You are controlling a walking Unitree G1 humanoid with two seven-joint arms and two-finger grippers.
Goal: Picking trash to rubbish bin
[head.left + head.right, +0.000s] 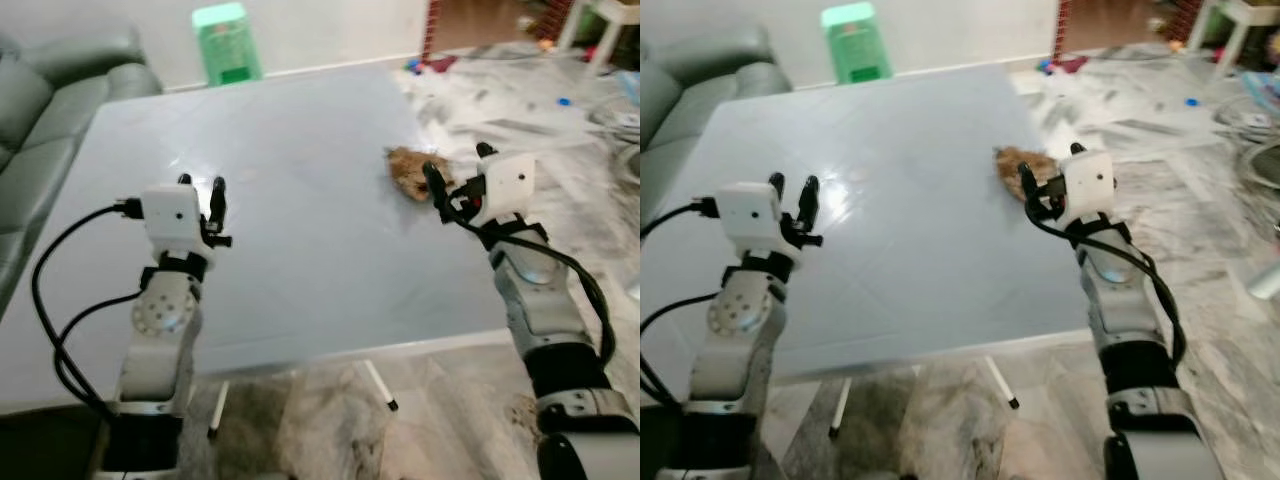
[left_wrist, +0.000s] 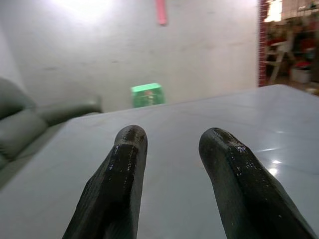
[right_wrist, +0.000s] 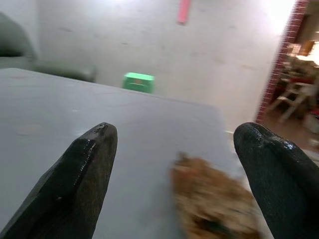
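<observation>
A crumpled wad of trash [image 1: 409, 171] lies on the surface [image 1: 300, 250] near its right edge. The right hand [image 1: 458, 180] sits just beside the wad, fingers spread wide. The left hand [image 1: 202, 205] hovers over the surface's left part. A sofa [image 1: 40, 100] stands left; a stool [image 1: 226, 42] stands behind.

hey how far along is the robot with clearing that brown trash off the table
Nothing looks done yet: the brown trash lies on the table near its right edge. In hand: the right gripper has its fingers open above and just short of the trash, not touching it. The left gripper hovers open over the table, holding nothing. Left: grip the trash, lift it and carry it to a bin.
</observation>
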